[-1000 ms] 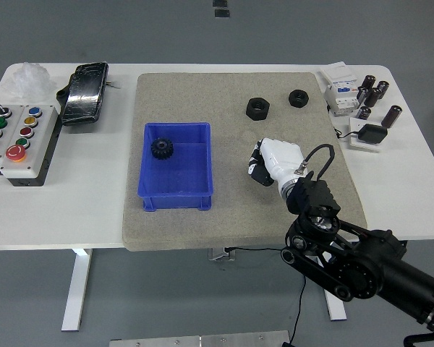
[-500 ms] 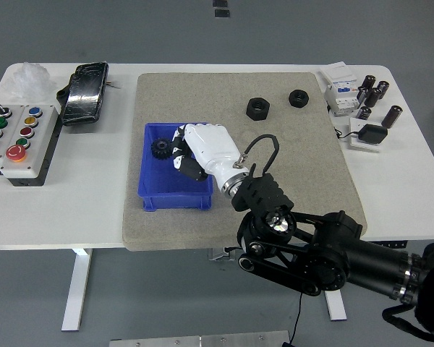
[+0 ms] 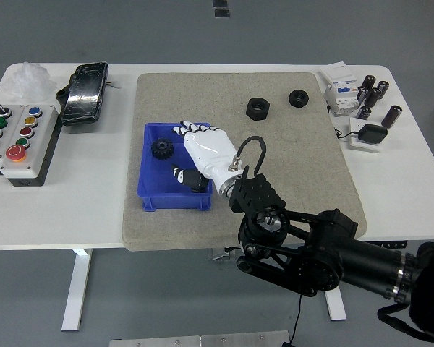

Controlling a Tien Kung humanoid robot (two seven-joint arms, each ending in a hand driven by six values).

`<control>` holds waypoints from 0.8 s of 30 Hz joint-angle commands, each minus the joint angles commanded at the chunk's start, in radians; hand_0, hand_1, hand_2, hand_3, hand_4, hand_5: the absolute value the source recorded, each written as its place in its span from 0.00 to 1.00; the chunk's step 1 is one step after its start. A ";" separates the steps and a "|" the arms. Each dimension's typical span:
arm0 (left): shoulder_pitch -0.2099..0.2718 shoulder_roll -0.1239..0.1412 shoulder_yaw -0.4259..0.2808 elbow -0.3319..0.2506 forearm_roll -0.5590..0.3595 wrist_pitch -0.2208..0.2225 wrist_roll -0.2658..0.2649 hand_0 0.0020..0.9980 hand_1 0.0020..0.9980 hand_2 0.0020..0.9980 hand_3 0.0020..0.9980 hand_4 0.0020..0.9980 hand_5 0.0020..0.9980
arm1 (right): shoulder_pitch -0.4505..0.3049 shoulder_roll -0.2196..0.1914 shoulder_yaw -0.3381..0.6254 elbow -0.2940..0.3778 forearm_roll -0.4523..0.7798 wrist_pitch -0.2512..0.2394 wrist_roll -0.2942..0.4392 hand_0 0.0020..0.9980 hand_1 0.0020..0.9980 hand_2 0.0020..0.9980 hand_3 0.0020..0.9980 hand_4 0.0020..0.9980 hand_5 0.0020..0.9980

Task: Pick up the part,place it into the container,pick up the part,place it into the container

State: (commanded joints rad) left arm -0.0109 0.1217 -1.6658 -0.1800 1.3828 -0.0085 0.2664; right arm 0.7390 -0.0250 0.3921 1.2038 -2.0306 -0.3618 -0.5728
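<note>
The right robot hand (image 3: 202, 153) reaches over the blue container (image 3: 176, 168), which sits toward the left edge of the tan mat (image 3: 304, 152) on the white table (image 3: 94, 188). Its white fingers (image 3: 182, 130) are spread apart and hold nothing. 1 black gear (image 3: 161, 150) lies inside the container near its far left corner. 2 black nuts, a larger (image 3: 257, 108) and a smaller (image 3: 298, 96), rest on the mat near the table's far edge.

White table (image 3: 94, 210) bearing grey mat (image 3: 315, 152) (button box (image 3: 18, 143) left)
</note>
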 joint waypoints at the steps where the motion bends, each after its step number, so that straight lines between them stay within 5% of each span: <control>1: 0.000 0.000 0.001 0.000 0.000 0.000 -0.001 0.62 0.51 0.55 0.64 0.63 0.43 | -0.013 -0.006 0.022 0.008 0.010 -0.016 0.008 0.77 0.84 0.87 0.84 0.69 0.39; 3: 0.000 -0.001 0.001 0.000 0.001 -0.001 -0.002 0.62 0.51 0.55 0.64 0.63 0.43 | -0.046 -0.023 0.071 0.030 0.037 -0.050 0.034 0.77 0.84 0.87 0.84 0.69 0.39; 4: 0.000 -0.002 0.001 0.000 0.001 -0.001 -0.002 0.62 0.51 0.55 0.64 0.63 0.43 | -0.063 -0.032 0.096 0.041 0.053 -0.068 0.050 0.70 0.78 0.80 0.74 0.68 0.38; 10: 0.006 -0.007 -0.002 0.000 -0.001 0.000 -0.003 0.62 0.51 0.55 0.64 0.63 0.43 | -0.198 -0.092 0.301 0.119 0.206 -0.152 0.201 0.70 0.78 0.80 0.74 0.68 0.38; 11: 0.008 -0.007 -0.002 0.000 -0.003 0.001 -0.004 0.62 0.51 0.55 0.64 0.63 0.43 | -0.222 -0.100 0.341 0.130 0.241 -0.157 0.233 0.64 0.73 0.73 0.69 0.69 0.38; 18: 0.013 -0.009 -0.010 0.000 0.005 0.000 -0.005 0.62 0.51 0.55 0.64 0.64 0.43 | -0.389 -0.147 0.595 0.210 0.500 -0.095 0.464 0.62 0.70 0.72 0.68 0.71 0.39; 24: 0.015 -0.009 -0.010 0.000 0.006 -0.001 -0.007 0.62 0.51 0.55 0.64 0.63 0.43 | -0.534 -0.146 0.763 0.218 0.731 -0.013 0.655 0.62 0.69 0.70 0.67 0.72 0.40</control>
State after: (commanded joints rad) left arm 0.0037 0.1124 -1.6758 -0.1800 1.3891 -0.0095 0.2597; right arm 0.2052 -0.1710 1.1550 1.4222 -1.2996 -0.3751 0.0820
